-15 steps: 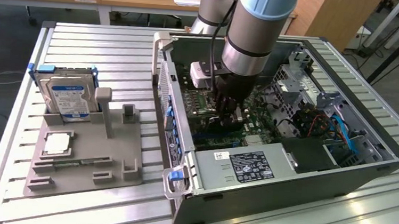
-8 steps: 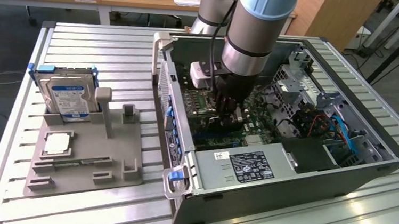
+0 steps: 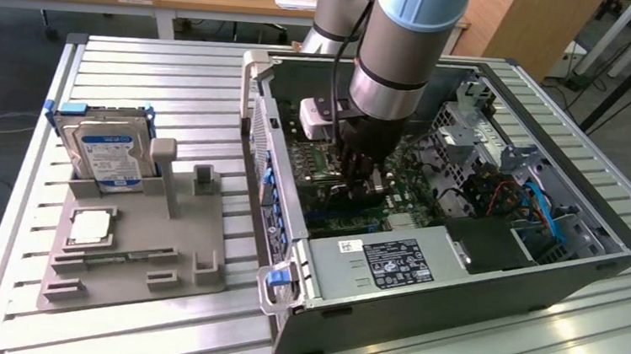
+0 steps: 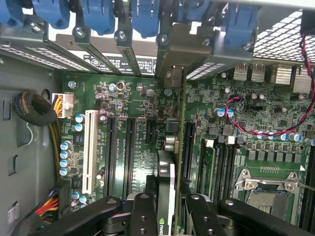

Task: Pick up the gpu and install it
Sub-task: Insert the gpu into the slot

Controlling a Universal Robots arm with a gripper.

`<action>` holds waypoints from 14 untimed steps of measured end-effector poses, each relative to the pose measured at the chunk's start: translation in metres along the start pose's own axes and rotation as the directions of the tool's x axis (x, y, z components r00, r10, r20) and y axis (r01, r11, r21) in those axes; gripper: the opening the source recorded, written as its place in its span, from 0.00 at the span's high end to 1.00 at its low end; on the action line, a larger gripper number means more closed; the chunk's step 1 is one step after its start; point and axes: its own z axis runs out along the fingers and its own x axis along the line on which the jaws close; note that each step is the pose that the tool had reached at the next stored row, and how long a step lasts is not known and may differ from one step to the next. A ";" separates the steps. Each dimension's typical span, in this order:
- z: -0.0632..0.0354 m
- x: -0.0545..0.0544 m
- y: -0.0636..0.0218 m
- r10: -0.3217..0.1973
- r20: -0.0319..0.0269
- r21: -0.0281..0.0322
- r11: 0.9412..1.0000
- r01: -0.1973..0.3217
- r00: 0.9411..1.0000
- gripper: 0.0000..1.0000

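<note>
My gripper [image 3: 361, 174] reaches down into the open computer case [image 3: 452, 314], just over the green motherboard [image 3: 421, 204]. In the wrist view the gripper [image 4: 167, 209] is shut on the gpu [image 4: 166, 177], a thin dark card seen edge-on between the black fingers [image 4: 143, 214]. The card stands upright and runs along a long black expansion slot [image 4: 187, 142] toward the rear bracket openings [image 4: 172, 59]. Its lower edge looks close to the slot, but whether it is seated I cannot tell.
Blue latches [image 4: 145, 17] line the case's rear wall. Red and black wires [image 4: 256, 129] loop near the CPU socket [image 4: 268, 189]. A power supply [image 3: 399, 264] fills the case's near end. Outside, a hard drive [image 3: 104, 143] stands in a grey holder [image 3: 135, 251].
</note>
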 end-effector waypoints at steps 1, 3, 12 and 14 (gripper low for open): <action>0.0000 0.000 0.0001 0.000 0.000 0.000 1.000 0.000 1.000 0.73; 0.0000 0.000 0.0002 0.000 0.000 0.000 1.000 0.000 1.000 0.73; 0.0000 0.001 0.0002 0.000 0.000 0.000 1.000 0.000 1.000 0.73; 0.0000 0.001 0.0003 0.000 0.000 0.000 1.000 0.000 1.000 0.73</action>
